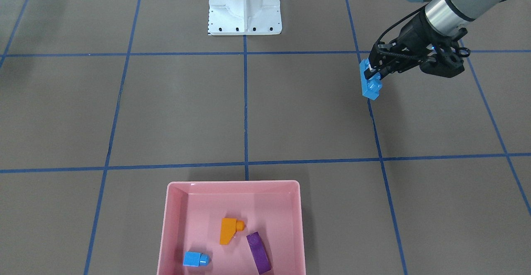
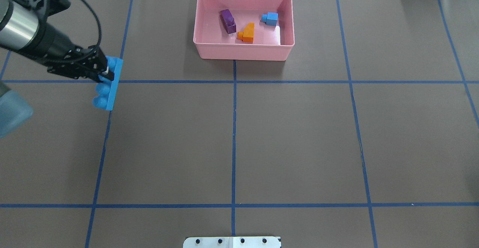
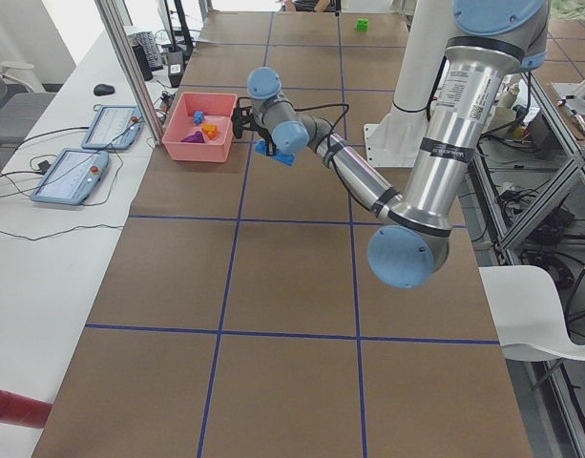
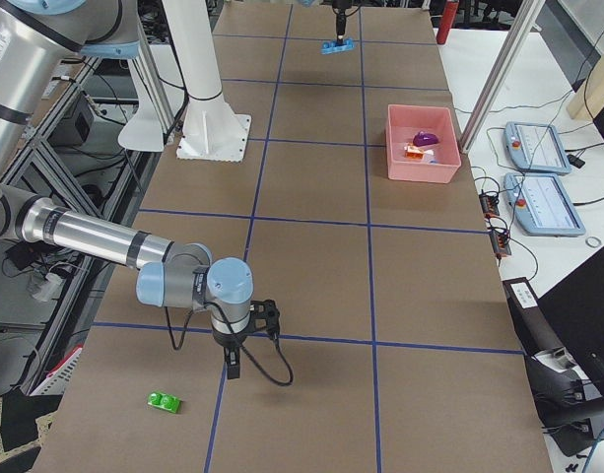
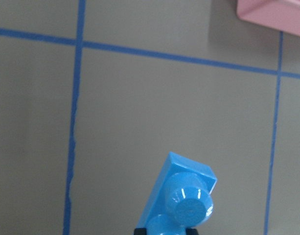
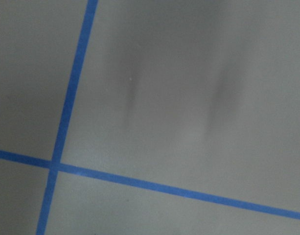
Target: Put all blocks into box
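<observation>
My left gripper (image 1: 375, 71) is shut on the long blue four-stud brick (image 1: 370, 82) and holds it on edge above the table, far from the box; it also shows in the overhead view (image 2: 109, 85) and the left wrist view (image 5: 184, 198). The pink box (image 2: 243, 53) holds the orange sloped brick (image 2: 247, 33), the small blue brick (image 2: 270, 18) and the purple brick (image 2: 228, 21). The green brick (image 4: 164, 401) lies on the table near my right gripper (image 4: 233, 370), which points down well above the table. That gripper is open.
The white robot base (image 1: 244, 9) stands at the table's edge. Two tablets (image 4: 543, 148) lie on the side bench beyond the box. A red cylinder (image 3: 15, 405) lies at the bench's end. Blue tape lines (image 6: 66, 107) grid the brown table.
</observation>
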Action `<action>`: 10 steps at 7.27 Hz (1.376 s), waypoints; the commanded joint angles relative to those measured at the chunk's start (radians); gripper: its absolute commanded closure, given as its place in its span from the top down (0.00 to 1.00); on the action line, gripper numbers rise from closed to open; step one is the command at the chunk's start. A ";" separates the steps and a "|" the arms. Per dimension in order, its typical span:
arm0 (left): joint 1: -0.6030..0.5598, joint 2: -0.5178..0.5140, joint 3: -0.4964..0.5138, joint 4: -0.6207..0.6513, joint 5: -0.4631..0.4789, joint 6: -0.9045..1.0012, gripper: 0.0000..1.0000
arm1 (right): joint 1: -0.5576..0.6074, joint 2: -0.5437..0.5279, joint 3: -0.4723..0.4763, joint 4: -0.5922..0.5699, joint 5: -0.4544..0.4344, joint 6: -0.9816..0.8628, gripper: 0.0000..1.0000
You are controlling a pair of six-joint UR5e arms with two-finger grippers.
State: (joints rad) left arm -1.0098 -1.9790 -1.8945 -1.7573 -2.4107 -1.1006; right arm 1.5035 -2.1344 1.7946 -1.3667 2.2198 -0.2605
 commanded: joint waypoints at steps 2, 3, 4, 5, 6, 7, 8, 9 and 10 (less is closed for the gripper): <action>-0.049 -0.329 0.295 0.022 0.001 -0.038 0.00 | 0.029 -0.048 -0.197 0.175 0.061 -0.011 1.00; -0.050 -0.342 0.304 0.022 0.002 -0.038 0.00 | 0.029 -0.056 -0.240 0.267 0.051 0.013 1.00; -0.049 -0.351 0.313 0.024 0.002 -0.038 0.00 | 0.030 -0.062 -0.262 0.285 0.034 0.023 1.00; -0.049 -0.391 0.357 0.018 0.002 -0.050 0.00 | 0.029 -0.070 -0.283 0.287 0.023 0.024 1.00; -0.047 -0.479 0.456 0.013 0.024 -0.058 0.00 | 0.029 -0.070 -0.297 0.287 0.024 0.024 1.00; -0.047 -0.548 0.541 0.007 0.065 -0.067 0.00 | 0.029 -0.070 -0.313 0.287 0.024 0.024 1.00; -0.046 -0.570 0.583 -0.019 0.076 -0.067 0.00 | 0.029 -0.071 -0.345 0.310 0.026 0.026 0.99; -0.046 -0.578 0.597 -0.031 0.078 -0.067 0.00 | 0.029 -0.070 -0.386 0.357 0.032 0.033 0.99; -0.046 -0.587 0.610 -0.033 0.085 -0.067 0.00 | 0.029 -0.070 -0.389 0.369 0.035 0.059 0.99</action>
State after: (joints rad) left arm -1.0557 -2.5502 -1.3090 -1.7813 -2.3350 -1.1668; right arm 1.5325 -2.2047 1.4265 -1.0255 2.2504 -0.2232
